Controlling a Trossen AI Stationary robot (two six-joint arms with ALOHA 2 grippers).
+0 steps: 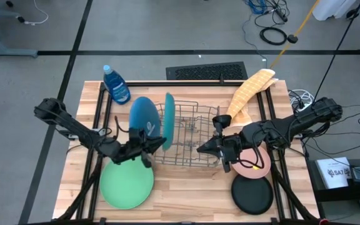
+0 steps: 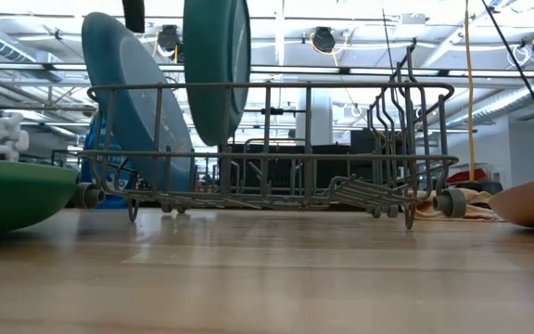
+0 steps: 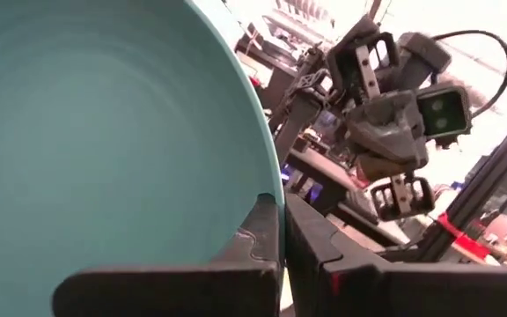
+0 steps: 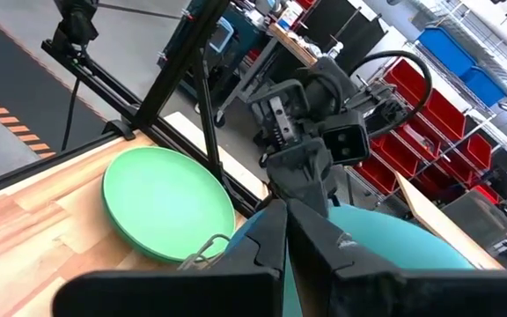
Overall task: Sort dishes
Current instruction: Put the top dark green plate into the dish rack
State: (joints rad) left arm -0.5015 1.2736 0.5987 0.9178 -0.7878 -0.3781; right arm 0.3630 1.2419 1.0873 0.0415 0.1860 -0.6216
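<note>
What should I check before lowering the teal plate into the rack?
1. Grip: the left gripper is shut on the teal plate at its rim. Ok.
2. Plate attitude: it hangs upright over the left end of the dish rack. Ok.
3. Seating: its lower edge is above the rack floor, not resting. Not ok.
4. Neighbour: the blue plate leans at the rack's left end, close to the teal one. Whether they are apart: cannot tell.
5. Other arm: the right gripper is shut and empty by the rack's right end, away from the slot. Ok.
6. Remaining: the green plate, pink plate and black plate lie on the table. Ok.
</note>
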